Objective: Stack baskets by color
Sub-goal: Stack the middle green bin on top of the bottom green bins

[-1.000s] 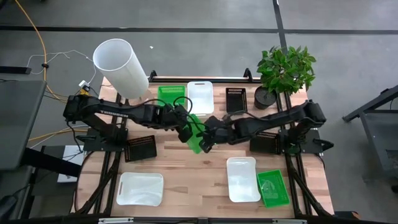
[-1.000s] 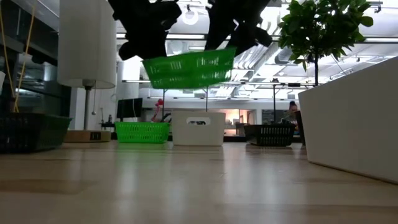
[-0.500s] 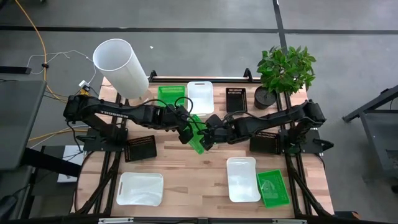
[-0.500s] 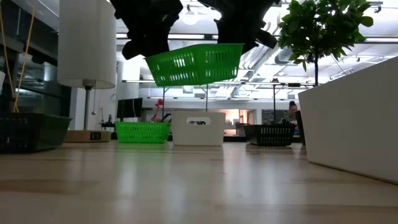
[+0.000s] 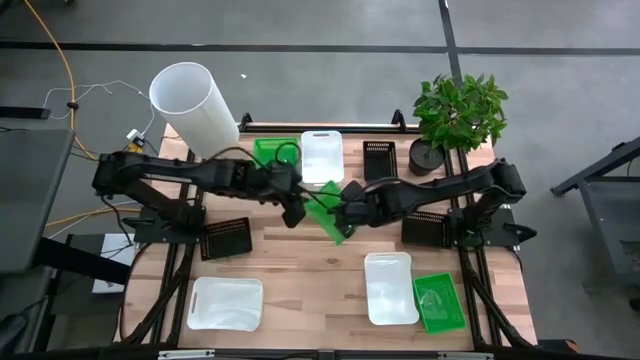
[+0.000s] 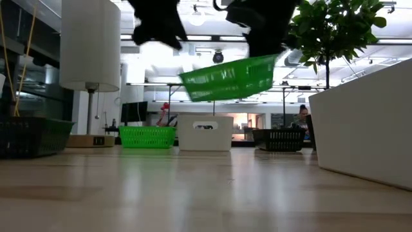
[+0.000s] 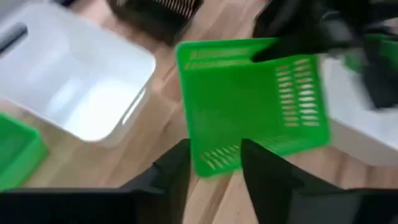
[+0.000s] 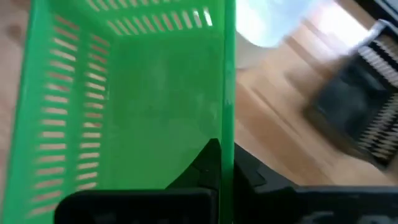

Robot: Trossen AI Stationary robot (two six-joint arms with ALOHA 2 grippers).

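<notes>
Right hand [image 5: 347,208]: over the middle of the surface, fingers pinched on the rim wall of a green basket [image 5: 331,210]; the right wrist view shows the thin green wall clamped between its two dark fingers [image 8: 211,163].
Held green basket: off the surface, tilted in the low view [image 6: 228,78], its higher end under the right hand; slotted sides, nothing inside it.
Left hand [image 5: 293,206]: just beside the held basket's near end, fingers spread; in the low view it is raised clear of the basket, with a gap between them, and its fingers hold nothing.
Second green basket [image 5: 272,150]: at the far edge of the surface, next to a white basket [image 5: 322,155].
Third green basket [image 5: 438,302]: near the front right corner, touching or just beside another white basket [image 5: 389,288].
Third white basket [image 5: 226,302]: front left of the surface.
Black baskets: one at the far edge [image 5: 379,159] beside the plant pot [image 5: 425,157], one at the left side [image 5: 226,238], one at the right side [image 5: 430,229] partly under the right arm.
Surface [image 5: 300,275]: pale wooden planks.
Tall white cylinder [image 5: 193,109]: far left corner.
Plant [image 5: 460,108]: leafy, far right corner.
</notes>
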